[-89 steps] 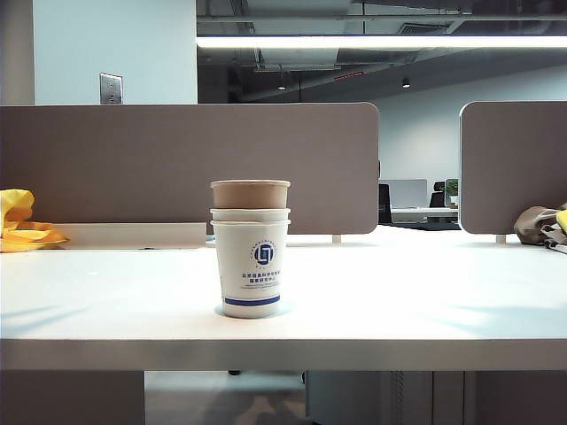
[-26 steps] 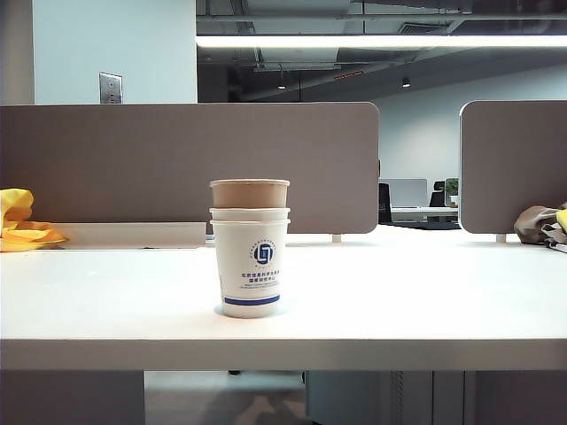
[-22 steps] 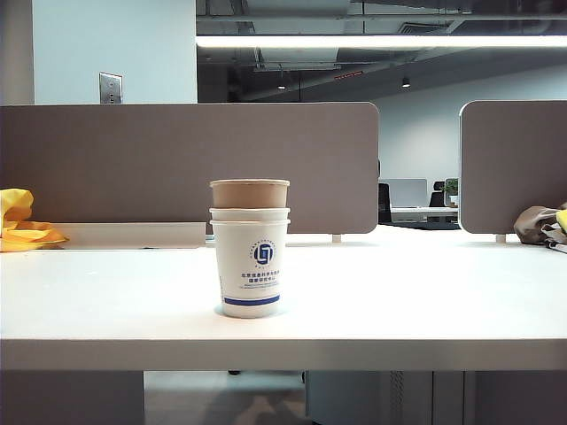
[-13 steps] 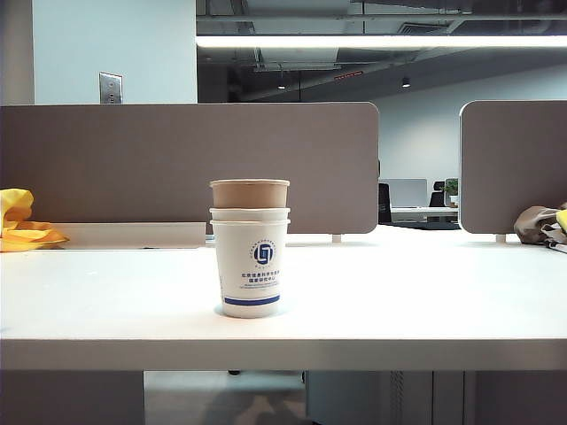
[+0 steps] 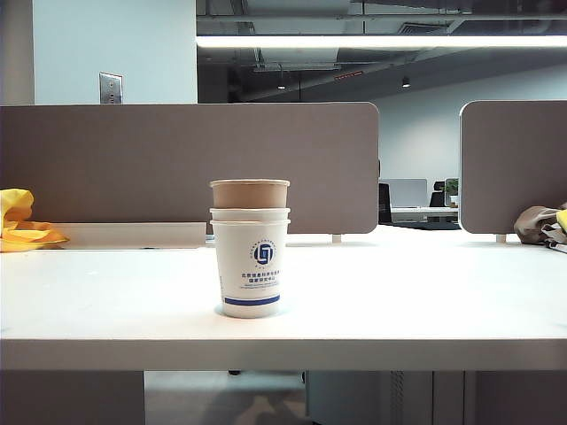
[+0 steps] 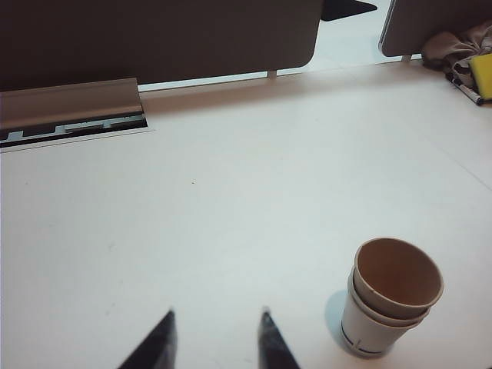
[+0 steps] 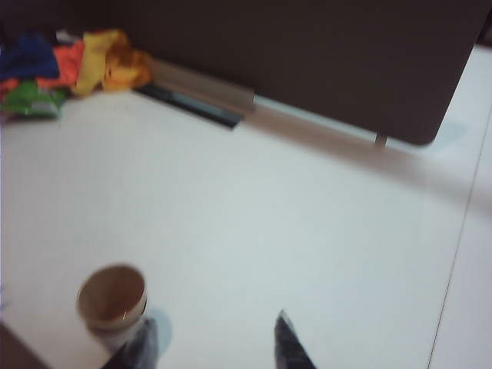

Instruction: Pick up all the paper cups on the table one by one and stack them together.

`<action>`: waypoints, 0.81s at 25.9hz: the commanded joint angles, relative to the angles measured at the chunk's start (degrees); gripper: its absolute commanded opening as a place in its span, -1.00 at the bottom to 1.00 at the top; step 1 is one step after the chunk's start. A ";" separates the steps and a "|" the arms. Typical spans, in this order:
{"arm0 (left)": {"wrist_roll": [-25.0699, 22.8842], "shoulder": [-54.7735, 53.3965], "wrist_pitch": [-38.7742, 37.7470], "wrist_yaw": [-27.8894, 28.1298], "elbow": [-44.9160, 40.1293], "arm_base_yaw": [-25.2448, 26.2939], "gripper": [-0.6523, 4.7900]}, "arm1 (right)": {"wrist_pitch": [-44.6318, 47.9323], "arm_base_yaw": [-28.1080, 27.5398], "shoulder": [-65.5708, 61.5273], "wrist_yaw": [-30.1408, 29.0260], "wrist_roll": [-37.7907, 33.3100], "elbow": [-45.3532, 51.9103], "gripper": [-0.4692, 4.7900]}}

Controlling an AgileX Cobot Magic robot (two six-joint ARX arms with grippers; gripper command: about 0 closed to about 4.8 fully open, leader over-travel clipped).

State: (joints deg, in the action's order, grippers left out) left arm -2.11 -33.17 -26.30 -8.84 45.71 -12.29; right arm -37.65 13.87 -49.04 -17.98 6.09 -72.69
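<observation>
Three paper cups stand nested in one upright stack (image 5: 251,266) on the white table (image 5: 399,301). A white cup with a blue logo is outermost, a second white rim shows above it, and the brown kraft cup (image 5: 250,193) sits on top. No arm shows in the exterior view. In the left wrist view my left gripper (image 6: 217,315) hangs open and empty over bare table, apart from the stack (image 6: 388,307). The blurred right wrist view shows my right gripper (image 7: 214,321) open and empty, with one dark fingertip (image 7: 142,342) close beside the stack (image 7: 113,301).
Grey-brown partition panels (image 5: 186,164) close off the table's far side, with a cable slot (image 6: 73,127) at their foot. A yellow cloth (image 5: 22,226) lies at the far left among coloured cloths (image 7: 69,65). A brown bag (image 5: 540,226) lies at the far right.
The cup stack has not moved. Faint bluish shadows that lay on the table in the earliest frame are gone.
</observation>
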 commanded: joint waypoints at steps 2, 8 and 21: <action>-0.28 1.05 6.34 -0.42 0.02 0.11 -0.25 | 7.67 -2.27 1.27 -0.26 0.13 -0.26 -0.07; -0.28 5.11 14.80 -0.24 -5.49 0.20 -0.25 | 10.80 -7.87 6.54 -0.59 0.13 3.04 -0.07; -0.28 18.16 18.88 -0.37 -21.44 0.22 -0.25 | 19.63 -14.27 29.22 -1.57 0.11 29.57 -0.07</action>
State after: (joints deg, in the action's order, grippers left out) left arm -2.11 -15.97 -8.36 -9.15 25.19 -12.23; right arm -19.03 -0.40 -21.08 -19.44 6.11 -43.86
